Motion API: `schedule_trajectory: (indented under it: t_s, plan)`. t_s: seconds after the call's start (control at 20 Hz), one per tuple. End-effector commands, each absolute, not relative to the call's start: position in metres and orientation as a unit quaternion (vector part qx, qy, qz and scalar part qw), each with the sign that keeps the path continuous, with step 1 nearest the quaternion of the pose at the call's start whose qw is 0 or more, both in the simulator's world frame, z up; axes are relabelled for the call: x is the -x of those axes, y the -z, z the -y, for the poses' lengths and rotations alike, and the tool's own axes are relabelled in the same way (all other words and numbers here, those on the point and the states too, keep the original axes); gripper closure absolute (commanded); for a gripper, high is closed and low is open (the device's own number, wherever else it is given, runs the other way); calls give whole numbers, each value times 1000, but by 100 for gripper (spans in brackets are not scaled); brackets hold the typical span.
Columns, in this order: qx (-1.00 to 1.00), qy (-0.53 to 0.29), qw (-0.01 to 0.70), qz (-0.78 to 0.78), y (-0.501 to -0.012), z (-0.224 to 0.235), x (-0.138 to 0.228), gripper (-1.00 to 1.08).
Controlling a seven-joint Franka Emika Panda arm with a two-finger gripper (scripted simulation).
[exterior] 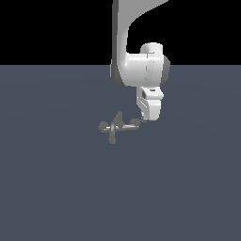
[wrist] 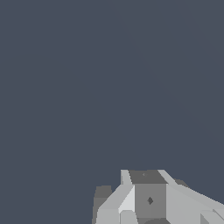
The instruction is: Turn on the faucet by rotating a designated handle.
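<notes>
Grey matte metal makes up the faucet (exterior: pixel 114 127), a small cross-shaped fixture lying on the flat slate-blue floor (exterior: pixel 56 188), with a pale shiny streak at its centre. A pointed fin sticks up toward the far side, a rounded stub sits at the exterior view's left, and another short arm points nearer. The handle (exterior: pixel 130 124), its longest thin arm, runs toward the exterior view's right and ends in a slightly broader flat tip. My gripper (exterior: pixel 144 120), smooth white and blocky, hangs from my wrist with its lower end touching that tip or just beside it. Whether my fingers are spread or pressed together I cannot tell. In the wrist view, only faceted grey-white gripper parts (wrist: pixel 148 199) show against the plain floor.
</notes>
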State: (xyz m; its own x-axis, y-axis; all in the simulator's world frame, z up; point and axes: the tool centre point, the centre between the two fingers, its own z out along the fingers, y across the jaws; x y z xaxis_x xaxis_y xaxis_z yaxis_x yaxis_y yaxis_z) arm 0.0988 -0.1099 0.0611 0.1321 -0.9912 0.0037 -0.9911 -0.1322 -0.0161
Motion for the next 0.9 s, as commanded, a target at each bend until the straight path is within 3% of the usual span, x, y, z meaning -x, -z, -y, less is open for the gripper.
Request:
schedule_trajectory:
  t_s: [0.0, 0.85]
  plan:
    - [752, 0, 1, -659, -61, 110, -87, 108]
    - [752, 2, 2, -659, -60, 96, -53, 108]
